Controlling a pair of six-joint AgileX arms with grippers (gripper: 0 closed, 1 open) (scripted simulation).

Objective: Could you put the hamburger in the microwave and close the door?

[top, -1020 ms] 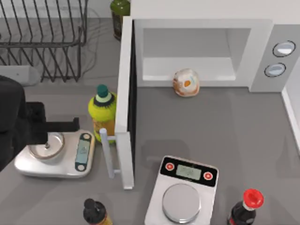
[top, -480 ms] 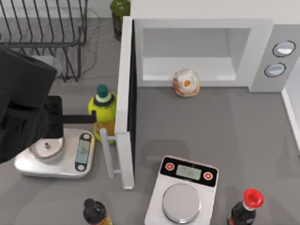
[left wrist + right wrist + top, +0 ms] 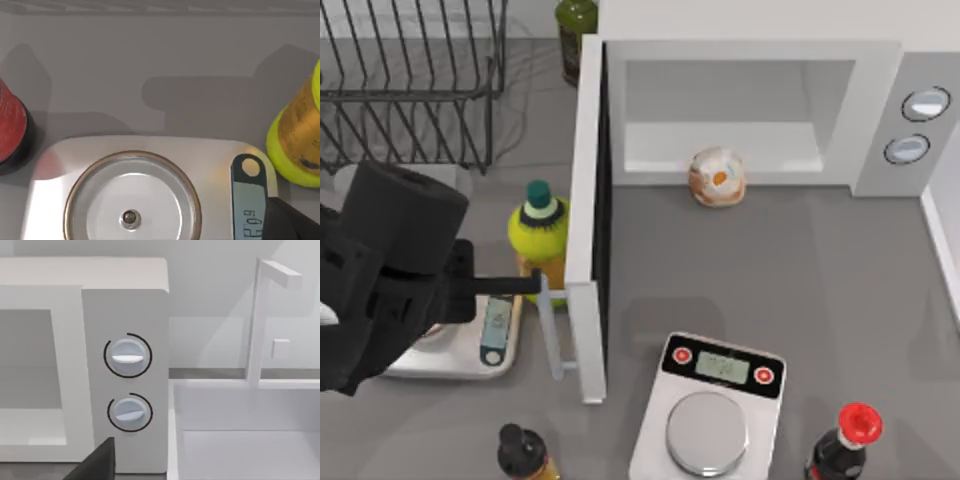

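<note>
The left gripper [image 3: 525, 284] reached rightward at mid-left, touching the door [image 3: 582, 230] handle (finger spread: I couldn't tell).

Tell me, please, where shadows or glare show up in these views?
Top view: soft shadows fall on the grey table right of the open door, and the left gripper reaches towards its handle. Left wrist view: a bright sheen on the silver scale, and bottle shadows on the table beyond it. Right wrist view: even light on the microwave, no glare.
</note>
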